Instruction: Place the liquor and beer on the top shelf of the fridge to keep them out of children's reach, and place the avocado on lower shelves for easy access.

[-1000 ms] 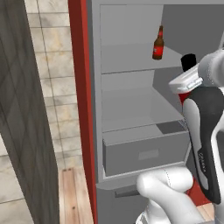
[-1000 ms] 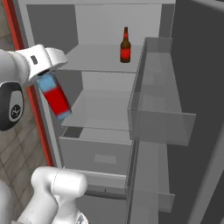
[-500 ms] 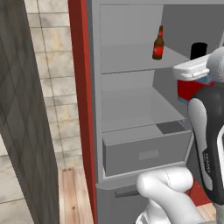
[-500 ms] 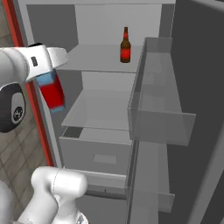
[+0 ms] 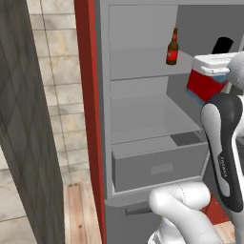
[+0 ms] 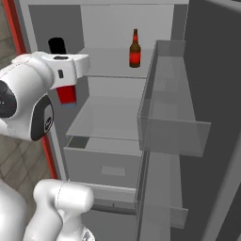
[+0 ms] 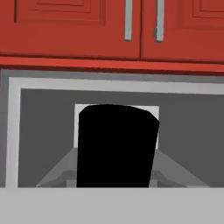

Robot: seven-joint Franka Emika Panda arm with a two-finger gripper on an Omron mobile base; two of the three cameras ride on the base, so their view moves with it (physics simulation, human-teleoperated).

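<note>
One liquor (image 6: pixel 66 94) clamped in gripper (image 6: pixel 63 77), beside top shelf (image 6: pixel 110 63).

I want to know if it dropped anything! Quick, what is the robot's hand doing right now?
Gripper: closed on the liquor bottle, holding it up in front of the open fridge.

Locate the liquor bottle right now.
The liquor is held in the gripper in front of the open fridge, near top shelf height, left of the beer standing there.
</note>
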